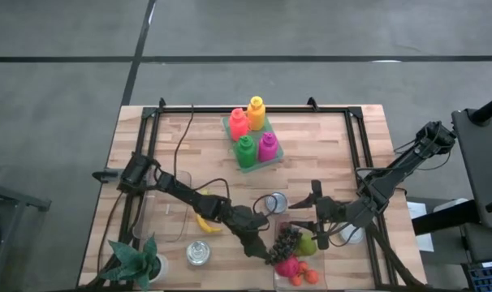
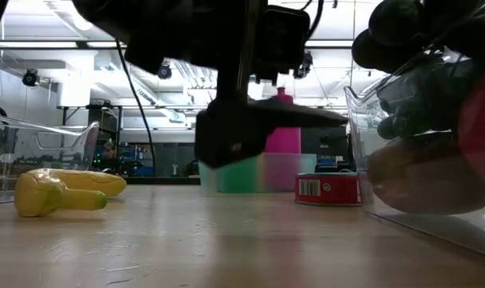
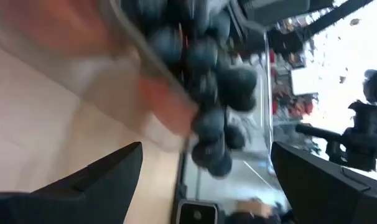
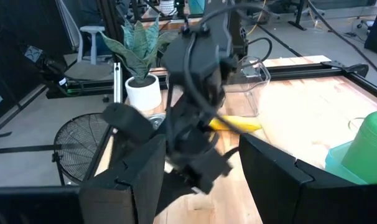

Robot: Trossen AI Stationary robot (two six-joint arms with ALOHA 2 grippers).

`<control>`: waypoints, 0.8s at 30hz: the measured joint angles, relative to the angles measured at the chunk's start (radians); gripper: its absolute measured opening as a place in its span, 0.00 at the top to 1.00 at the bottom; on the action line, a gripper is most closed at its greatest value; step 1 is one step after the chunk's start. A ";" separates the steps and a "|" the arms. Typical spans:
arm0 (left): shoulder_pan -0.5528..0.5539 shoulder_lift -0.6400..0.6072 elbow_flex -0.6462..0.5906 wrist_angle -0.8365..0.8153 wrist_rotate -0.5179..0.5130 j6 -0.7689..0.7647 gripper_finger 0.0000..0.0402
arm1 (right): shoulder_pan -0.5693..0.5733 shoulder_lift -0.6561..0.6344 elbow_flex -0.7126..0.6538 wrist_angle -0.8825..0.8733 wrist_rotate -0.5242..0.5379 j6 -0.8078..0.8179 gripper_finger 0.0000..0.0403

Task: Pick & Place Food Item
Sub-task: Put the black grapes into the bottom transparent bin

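Grapes [image 1: 285, 240], a dark bunch, sit in the clear container [image 1: 280, 276] at the table's near edge, just right of your left gripper [image 1: 270, 258], whose jaws gape wide and empty. Your nearer arm is the left; the right gripper [image 1: 315, 217] hovers just beyond the container, part-open, holding nothing visible. Whether the bunch rests fully inside stays unclear to you.

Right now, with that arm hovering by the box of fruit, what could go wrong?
The left end effector is open right at the grapes, which sit on top of the clear container; pulling away could snag the bunch or nudge the container. The right end effector is close by, so the arms might bump. The can stands near and could be knocked.
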 joint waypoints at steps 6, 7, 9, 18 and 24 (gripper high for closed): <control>-0.004 0.020 0.000 0.049 0.019 -0.029 0.11 | 0.000 0.000 0.000 0.000 0.000 0.000 0.50; -0.005 0.021 0.000 0.050 0.016 -0.030 0.11 | 0.000 0.000 0.000 0.000 0.000 0.000 0.50; -0.011 0.021 0.005 0.047 0.017 -0.030 0.11 | 0.000 0.000 0.000 0.000 0.000 0.000 0.50; -0.026 0.083 0.091 0.024 0.077 0.002 0.11 | -0.001 0.000 0.000 0.001 0.000 0.000 0.50; -0.024 0.118 0.138 0.024 0.114 0.003 0.11 | -0.001 0.000 0.000 0.000 0.000 0.000 0.50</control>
